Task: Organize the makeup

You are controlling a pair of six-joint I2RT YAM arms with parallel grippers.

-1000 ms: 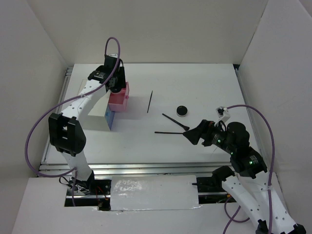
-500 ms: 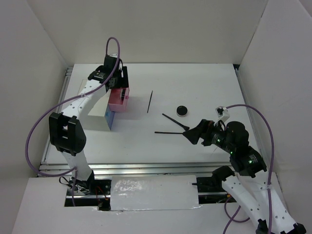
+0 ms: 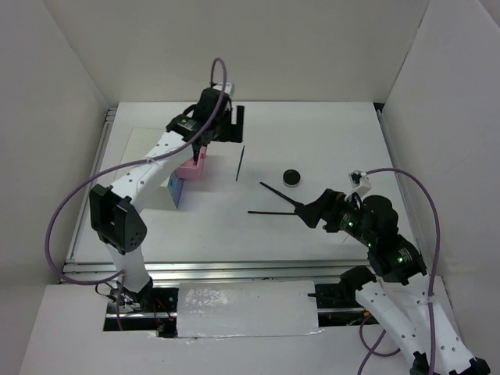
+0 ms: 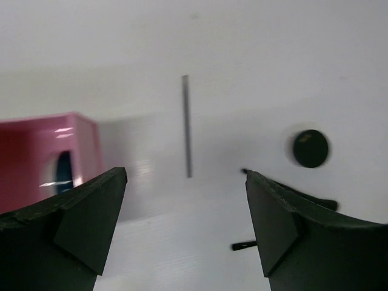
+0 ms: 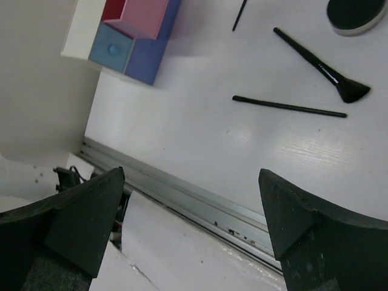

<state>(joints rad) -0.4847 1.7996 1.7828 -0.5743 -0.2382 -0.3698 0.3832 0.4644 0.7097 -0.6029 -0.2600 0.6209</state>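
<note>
Holding nothing, our left fingers (image 4: 79, 224) are wide open | right fingers (image 5: 297, 224) open and empty too | thin pencil (image 4: 187, 124) lies flat on the bench (image 4: 182, 242) ahead, near the pink drawer (image 4: 42, 151) | we think it's light, stiff, rolly: pinch its middle.

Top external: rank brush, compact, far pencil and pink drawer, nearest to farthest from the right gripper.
1. Brush: its head sits just left of the right gripper.
2. Compact: beyond the brush, toward the back.
3. Far pencil: mid-table, farther left.
4. Pink drawer: far left, under the left arm.
</note>
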